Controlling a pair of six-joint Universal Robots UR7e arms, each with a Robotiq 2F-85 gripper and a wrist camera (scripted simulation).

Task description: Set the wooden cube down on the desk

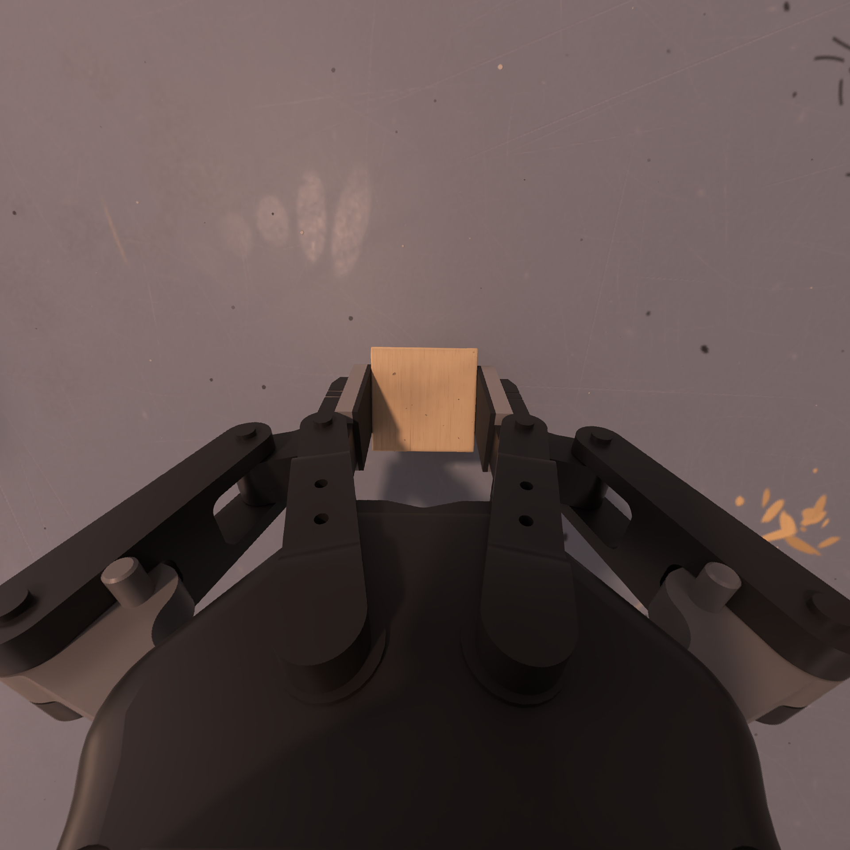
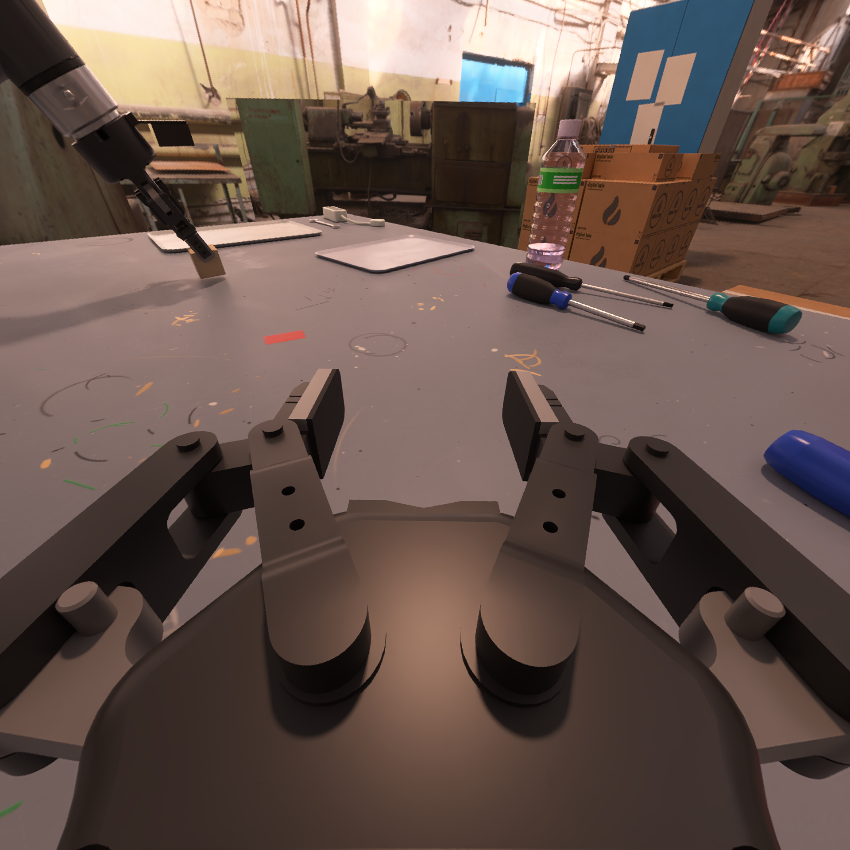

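Observation:
My left gripper [image 1: 423, 404] is shut on the wooden cube [image 1: 423, 399], a light tan block held between both pads, close over the grey desk [image 1: 460, 207]. In the right wrist view the same cube [image 2: 210, 266] shows at the far left of the desk, tilted in the left gripper [image 2: 201, 250], its lower corner at or just above the surface; I cannot tell if it touches. My right gripper [image 2: 423, 416] is open and empty, low over the near middle of the desk [image 2: 414, 313].
Two white trays [image 2: 395, 252] [image 2: 257, 232] lie at the back. A water bottle [image 2: 554, 193], three screwdrivers [image 2: 570, 301] [image 2: 588, 281] [image 2: 749, 310] and a blue object [image 2: 814, 469] lie to the right. A red tape mark [image 2: 284, 337] is mid-desk. White adapter [image 2: 338, 214] at the far edge.

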